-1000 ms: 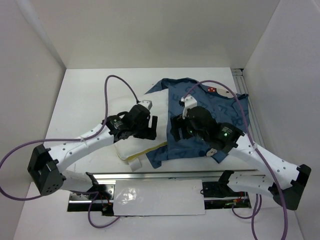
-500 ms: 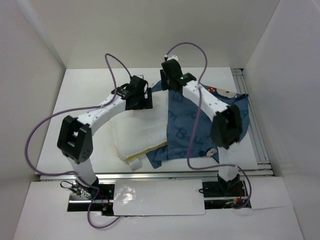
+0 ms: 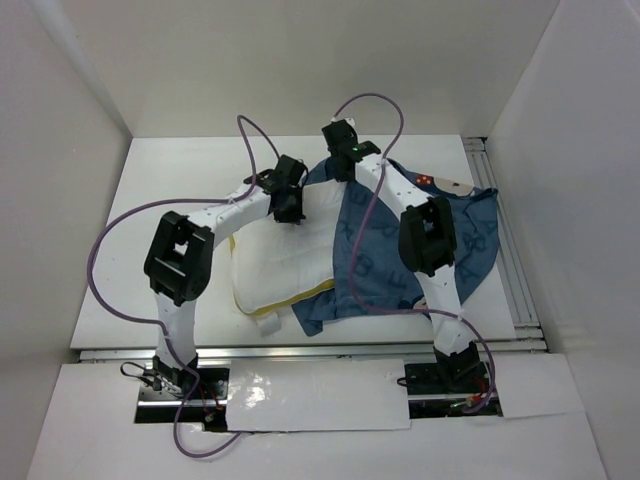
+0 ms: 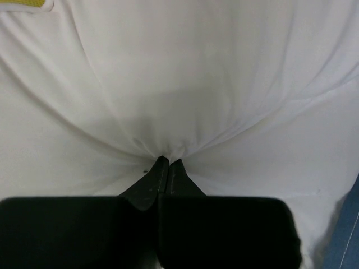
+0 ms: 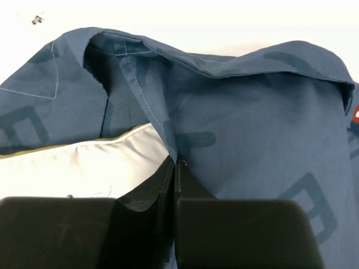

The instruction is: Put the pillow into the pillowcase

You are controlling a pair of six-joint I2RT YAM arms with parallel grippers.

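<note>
Left gripper point(image 4: 166, 163): fingers pressed together, pinching a fold of the large soft white pillow point(image 3: 283, 262) with a pale yellow edge. Creases radiate from the pinch. The pillow lies mid-way across the white table point(image 3: 150, 250), its right portion hidden beneath the denim-blue printed fabric pillowcase point(image 3: 478, 235). Right gripper point(image 5: 175, 163): clamped on the pillowcase's stitched hem, a pillow corner showing inside the opening. The right arm covers part of the pillowcase, and its print is hard to read.

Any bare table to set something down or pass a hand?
Bare: table left of the pillow, out to the left wall, a purple cable looping over it; also the far-left corner. Crowded: far centre, where the left end effector pinches the pillow and the right end effector the pillowcase, which covers the right side.
</note>
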